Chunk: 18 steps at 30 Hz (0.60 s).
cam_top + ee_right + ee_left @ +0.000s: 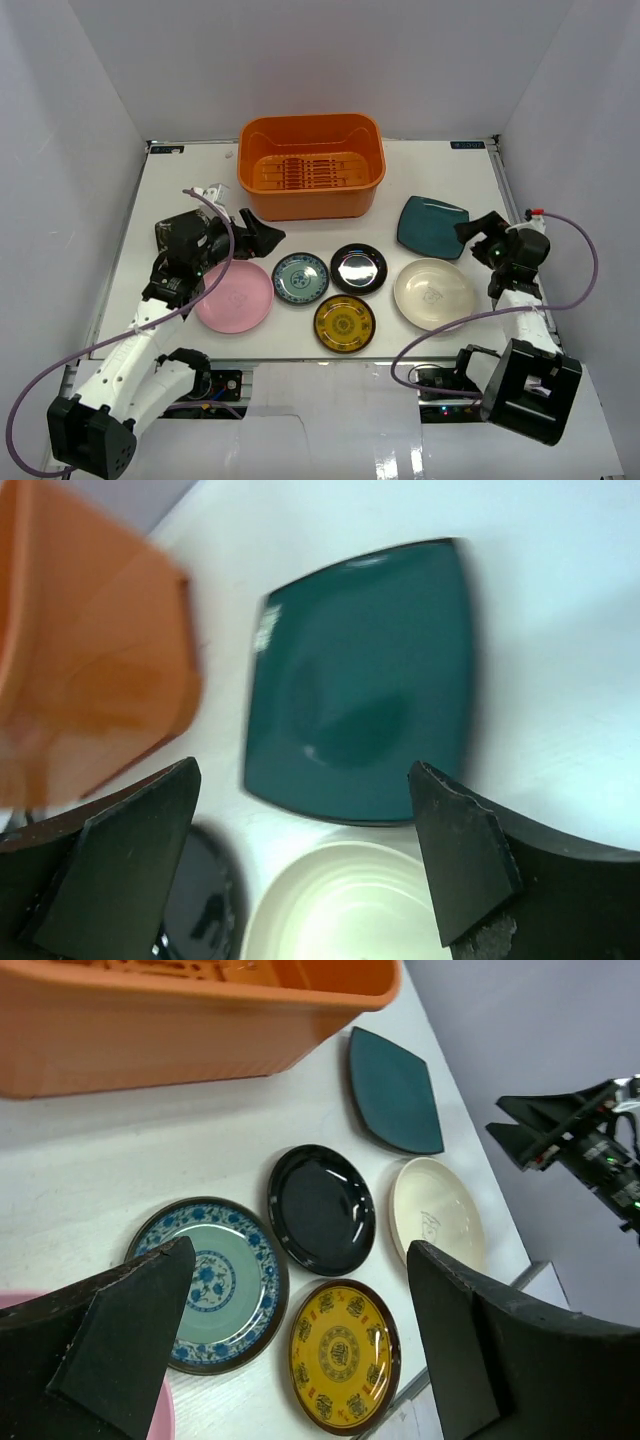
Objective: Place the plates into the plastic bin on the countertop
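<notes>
The orange plastic bin [310, 200] stands at the back middle of the white countertop [200, 190]; nothing shows inside it. In front lie a pink plate [235, 297], a blue-patterned plate [300, 277], a glossy black plate [358, 268], a yellow-gold plate [344, 323], a cream plate [433, 293] and a teal squarish plate [432, 226]. The dark floral plate is partly hidden behind my left gripper. My left gripper [262, 235] is open and empty, above the pink plate's far edge. My right gripper [476, 232] is open and empty, beside the teal plate; in the right wrist view it [305, 772] hangs over the teal plate's [370, 680] near edge.
White walls close in the back and both sides. A metal rail [120, 270] runs along the left edge, and another along the right. The table's front edge [300, 360] lies just below the yellow plate. Purple cables loop off both arms.
</notes>
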### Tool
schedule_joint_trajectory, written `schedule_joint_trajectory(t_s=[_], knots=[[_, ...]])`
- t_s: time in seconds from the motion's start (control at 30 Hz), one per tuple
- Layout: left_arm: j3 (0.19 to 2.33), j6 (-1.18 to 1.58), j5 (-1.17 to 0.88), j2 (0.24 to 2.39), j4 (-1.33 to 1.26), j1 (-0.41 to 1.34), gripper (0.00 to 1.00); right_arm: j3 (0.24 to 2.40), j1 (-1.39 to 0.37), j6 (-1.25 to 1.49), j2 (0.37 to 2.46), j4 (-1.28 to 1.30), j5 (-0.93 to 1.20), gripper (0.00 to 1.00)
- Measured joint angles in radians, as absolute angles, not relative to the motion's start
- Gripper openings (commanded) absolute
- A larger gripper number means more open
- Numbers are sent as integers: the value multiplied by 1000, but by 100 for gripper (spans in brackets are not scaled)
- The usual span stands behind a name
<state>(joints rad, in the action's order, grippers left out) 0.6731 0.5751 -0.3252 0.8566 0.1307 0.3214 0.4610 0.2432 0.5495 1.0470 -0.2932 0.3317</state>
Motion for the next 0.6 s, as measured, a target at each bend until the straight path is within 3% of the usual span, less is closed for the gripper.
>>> schedule_joint_trajectory(t_s=[0.27,0.6], knots=[[690,486,-371,802,134,362,98,361,498,649,1083,-339,291,90],[690,429,-337,734,164,444,98,373,535,713,1451,-552,439,86]])
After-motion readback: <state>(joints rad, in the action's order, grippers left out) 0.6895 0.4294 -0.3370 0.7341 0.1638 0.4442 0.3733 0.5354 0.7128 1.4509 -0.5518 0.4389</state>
